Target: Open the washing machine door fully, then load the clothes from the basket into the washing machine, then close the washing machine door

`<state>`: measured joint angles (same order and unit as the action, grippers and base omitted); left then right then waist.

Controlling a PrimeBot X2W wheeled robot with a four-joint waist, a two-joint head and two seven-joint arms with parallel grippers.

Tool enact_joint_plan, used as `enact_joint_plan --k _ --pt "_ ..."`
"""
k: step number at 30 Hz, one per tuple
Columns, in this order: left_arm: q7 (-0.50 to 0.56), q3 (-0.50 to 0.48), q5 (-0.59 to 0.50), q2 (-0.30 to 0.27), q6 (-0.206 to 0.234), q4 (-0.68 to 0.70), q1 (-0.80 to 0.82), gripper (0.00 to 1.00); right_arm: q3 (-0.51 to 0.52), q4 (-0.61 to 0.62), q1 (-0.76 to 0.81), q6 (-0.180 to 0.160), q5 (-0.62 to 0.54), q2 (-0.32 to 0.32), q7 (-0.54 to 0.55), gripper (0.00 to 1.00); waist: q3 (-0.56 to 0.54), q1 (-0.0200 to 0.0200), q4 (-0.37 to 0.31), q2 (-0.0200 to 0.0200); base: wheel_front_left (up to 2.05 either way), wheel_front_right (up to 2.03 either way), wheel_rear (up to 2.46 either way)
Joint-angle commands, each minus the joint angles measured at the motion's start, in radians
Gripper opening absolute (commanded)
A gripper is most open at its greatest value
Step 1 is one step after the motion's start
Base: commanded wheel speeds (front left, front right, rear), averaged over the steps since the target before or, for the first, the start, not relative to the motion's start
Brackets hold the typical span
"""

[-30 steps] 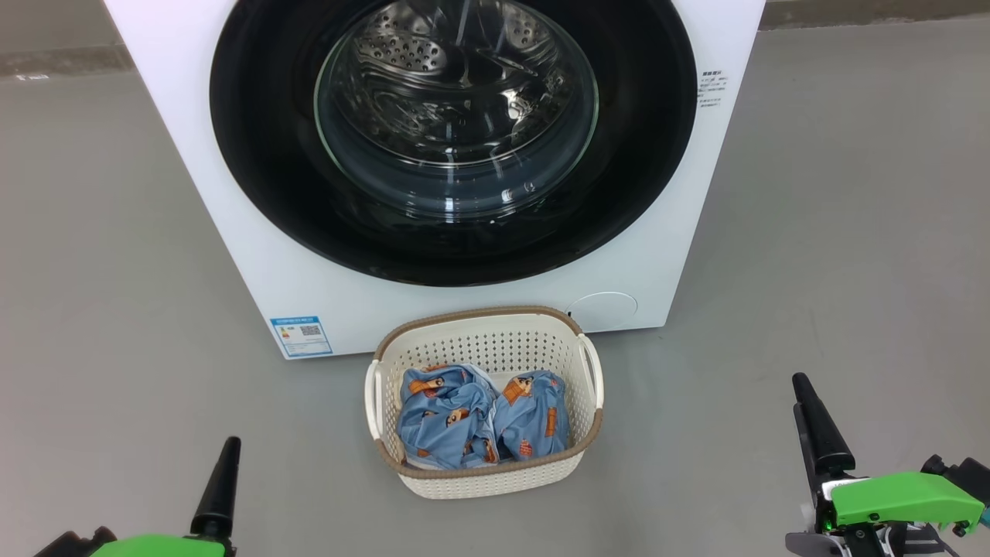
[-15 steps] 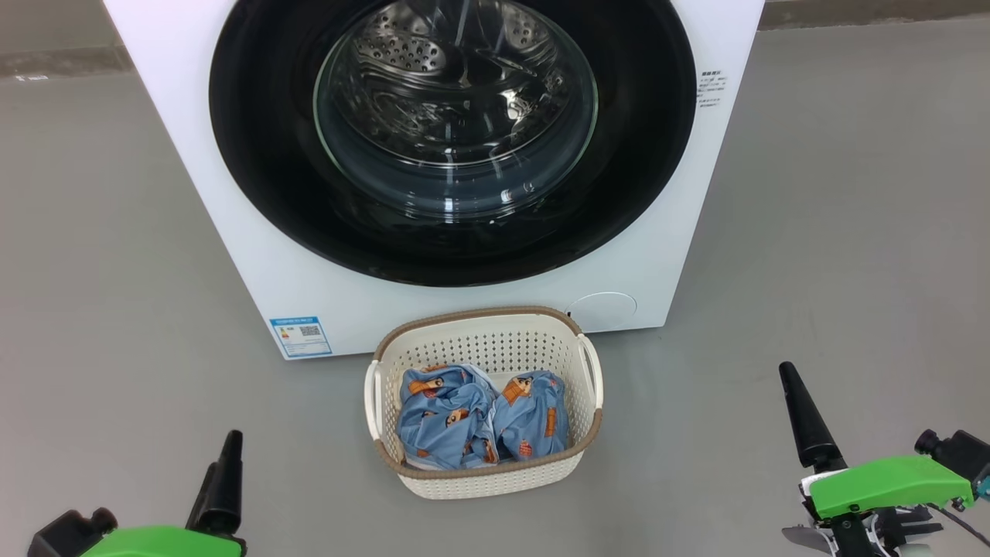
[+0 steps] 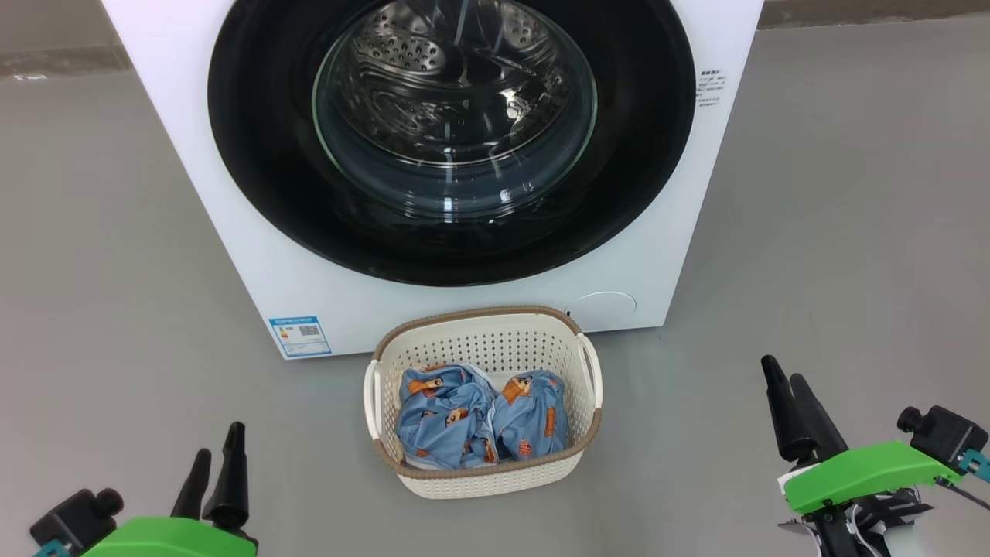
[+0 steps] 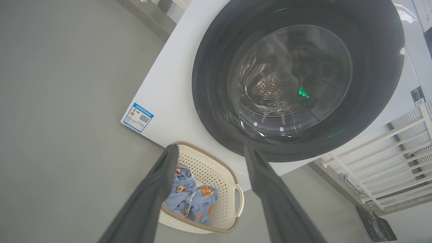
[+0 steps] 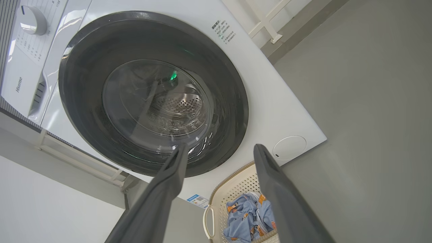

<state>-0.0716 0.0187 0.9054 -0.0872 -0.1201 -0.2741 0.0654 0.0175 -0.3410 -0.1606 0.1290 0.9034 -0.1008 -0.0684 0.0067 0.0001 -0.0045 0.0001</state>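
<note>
task not yet begun: the washing machine door [image 3: 452, 139] is shut on the washing machine [image 3: 232, 255], the clothes [image 3: 479, 422] lie in the basket [image 3: 479, 313] just near of it, and left gripper [image 3: 219, 441] and right gripper [image 3: 781, 370] hover at the sides, spread wide, empty.

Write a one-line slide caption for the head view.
Left gripper and right gripper, both open, flank the basket of clothes before the washing machine, its door closed.
</note>
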Motion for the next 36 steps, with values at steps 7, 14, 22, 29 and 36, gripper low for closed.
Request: enact_joint_plan --k 7,14,22,29,36 --pt "-0.03 -0.015 -0.125 -0.029 -0.007 0.019 0.05 1.0 -0.017 0.015 -0.059 0.001 -0.15 -0.014 -0.034 1.0 -0.001 -0.0001 -0.001 -0.0001 0.0 0.0 0.0" --pt "-0.051 -0.02 -0.213 -0.031 -0.007 0.013 0.06 1.0 -0.019 0.007 -0.069 0.001 -0.257 -0.012 -0.055 1.0 -0.001 -0.0001 -0.002 -0.0001 0.0 0.0 0.0" --pt "-0.074 -0.022 -0.311 -0.033 -0.008 0.008 0.067 1.0 -0.024 0.0 -0.082 0.001 -0.364 -0.013 -0.078 1.0 -0.002 -0.0001 -0.002 -0.0001 0.0 0.0 0.0" --pt "-0.092 -0.025 -0.38 -0.034 -0.008 0.003 0.072 1.0 -0.025 -0.006 -0.095 0.001 -0.437 -0.011 -0.096 1.0 -0.002 -0.0001 -0.002 -0.0001 0.0 0.0 0.0" --pt "-0.113 -0.019 -0.465 -0.043 -0.009 -0.001 0.085 1.0 -0.03 -0.011 -0.11 0.001 -0.53 -0.011 -0.116 1.0 -0.002 -0.0001 -0.002 -0.0001 0.0 0.0 0.0"
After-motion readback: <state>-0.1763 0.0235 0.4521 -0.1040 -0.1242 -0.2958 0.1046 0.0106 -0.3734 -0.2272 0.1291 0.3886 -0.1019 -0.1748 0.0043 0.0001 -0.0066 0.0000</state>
